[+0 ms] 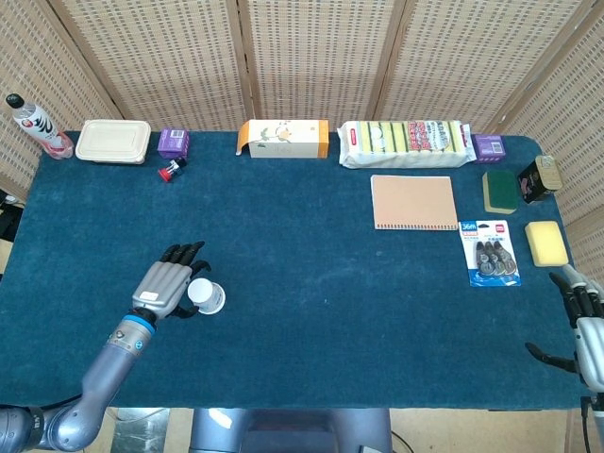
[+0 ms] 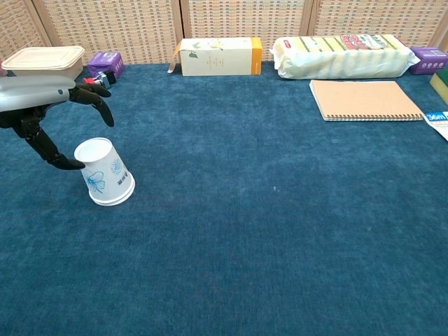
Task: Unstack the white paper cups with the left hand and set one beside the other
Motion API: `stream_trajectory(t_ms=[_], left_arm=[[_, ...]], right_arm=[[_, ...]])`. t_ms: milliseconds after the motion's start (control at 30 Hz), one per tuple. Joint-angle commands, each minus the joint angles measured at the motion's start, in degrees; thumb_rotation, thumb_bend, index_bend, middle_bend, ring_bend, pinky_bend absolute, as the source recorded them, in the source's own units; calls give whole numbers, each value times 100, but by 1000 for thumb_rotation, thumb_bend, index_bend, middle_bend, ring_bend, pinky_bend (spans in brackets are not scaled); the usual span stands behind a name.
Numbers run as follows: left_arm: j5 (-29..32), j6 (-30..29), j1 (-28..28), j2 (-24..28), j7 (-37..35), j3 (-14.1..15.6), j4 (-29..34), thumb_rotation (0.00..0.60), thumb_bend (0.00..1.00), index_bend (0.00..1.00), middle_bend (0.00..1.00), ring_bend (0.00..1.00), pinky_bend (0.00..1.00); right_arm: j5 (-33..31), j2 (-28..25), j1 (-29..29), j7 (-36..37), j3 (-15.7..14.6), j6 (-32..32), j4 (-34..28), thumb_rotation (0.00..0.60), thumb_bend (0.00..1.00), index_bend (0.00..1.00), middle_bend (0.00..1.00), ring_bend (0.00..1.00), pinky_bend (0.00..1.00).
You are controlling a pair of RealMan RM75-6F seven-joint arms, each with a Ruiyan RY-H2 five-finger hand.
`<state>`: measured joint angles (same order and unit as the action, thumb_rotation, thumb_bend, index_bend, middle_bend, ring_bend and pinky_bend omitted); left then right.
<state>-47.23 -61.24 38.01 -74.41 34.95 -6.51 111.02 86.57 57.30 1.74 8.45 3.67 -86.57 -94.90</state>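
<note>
The white paper cups [image 1: 206, 296] [image 2: 103, 171] stand stacked upside down on the blue table, with a blue print on the side. My left hand [image 1: 170, 285] [image 2: 49, 112] is right beside the stack on its left, fingers spread above and around the top, thumb [image 2: 59, 159] close to the cup's upper edge. It holds nothing. My right hand [image 1: 585, 330] hovers above the table's front right corner, fingers apart, far from the cups; the chest view does not show it.
Along the back edge: a bottle [image 1: 36, 125], a lidded food box [image 1: 113, 141], a purple box [image 1: 173, 142], a small red item [image 1: 170, 172], a carton [image 1: 283, 138], a sponge pack [image 1: 406, 142]. A notebook [image 1: 412, 202], sponges [image 1: 545, 243] and a blister pack [image 1: 490, 252] lie right.
</note>
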Motion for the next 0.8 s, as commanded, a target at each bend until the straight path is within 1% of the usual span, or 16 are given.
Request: stream_trajectory(t_ms=[33,200,533,800], left_arm=[[83,-21,58,-57,42,24,-57,600,209,259,0,0,0],[192,-34,139,-131,79,64,-113,600,209,272,0,0,0],[266,-171,234,-167,172,125,-57,600,228,341,0,0,0],[145,-348,233,-133,246,221,63,600,234,370,0,0,0]], right_arm=[[-4,-3,1,13,1,3,4,600,0,45,0,0,0],[-27,-15,5,46,8,19,6,600,0,45,0,0,0],[-16,-37,8,91,3,26,9,600,0,45,0,0,0],[-11,-44,10,101,-2,29,6,600,0,45,0,0,0]])
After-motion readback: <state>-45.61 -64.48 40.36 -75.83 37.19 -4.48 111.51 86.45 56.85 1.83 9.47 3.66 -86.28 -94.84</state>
